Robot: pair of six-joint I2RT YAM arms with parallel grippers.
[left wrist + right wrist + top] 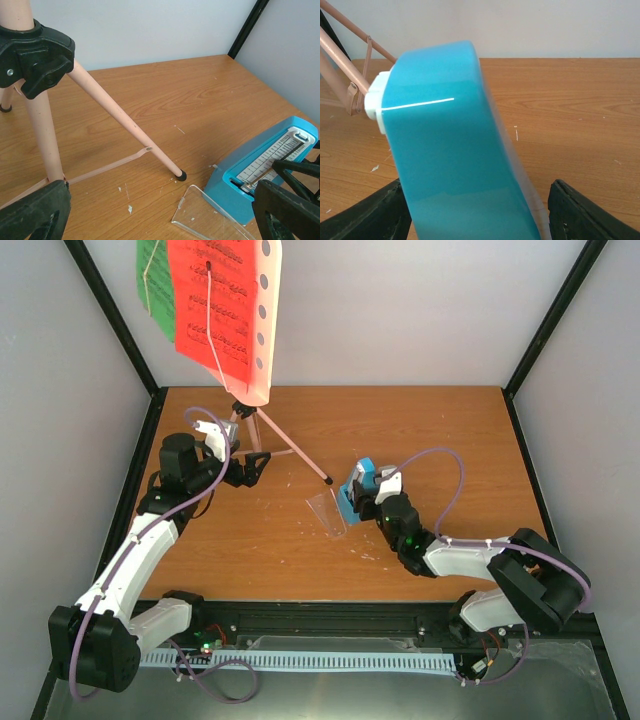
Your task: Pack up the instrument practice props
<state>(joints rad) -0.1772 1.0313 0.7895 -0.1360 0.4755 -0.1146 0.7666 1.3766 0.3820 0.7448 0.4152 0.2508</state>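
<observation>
Near the middle of the table (450, 440), just right of centre, the blue metronome (358, 485) is sitting with its scale face turned toward the stand and its narrow top pointing up. Its clear cover (205, 216) is off and lying flat on the wood just beside the wide end. We are straddling the metronome with our right gripper (476, 184). One finger is lying against the blue shell, while a sliver of wood is showing between the shell and the other finger. We are not able to tell whether the jaws are clamping it or only bracketing it.

Farther left and back, the pink stand (262, 435) is standing upright on its three legs, one black-tipped foot (181, 175) resting near the cover without touching it. Its hole-punched desk (264, 320) is rising high above the table, carrying the red page (210, 300) in front and the green page (152, 280) peeking out behind it on the left.

We are holding our left gripper (252, 468) well up beside the tripod legs, jaws spread wide and pinching nothing. One leg is coming down close by one of its fingers, though we are not able to tell whether they are touching.
</observation>
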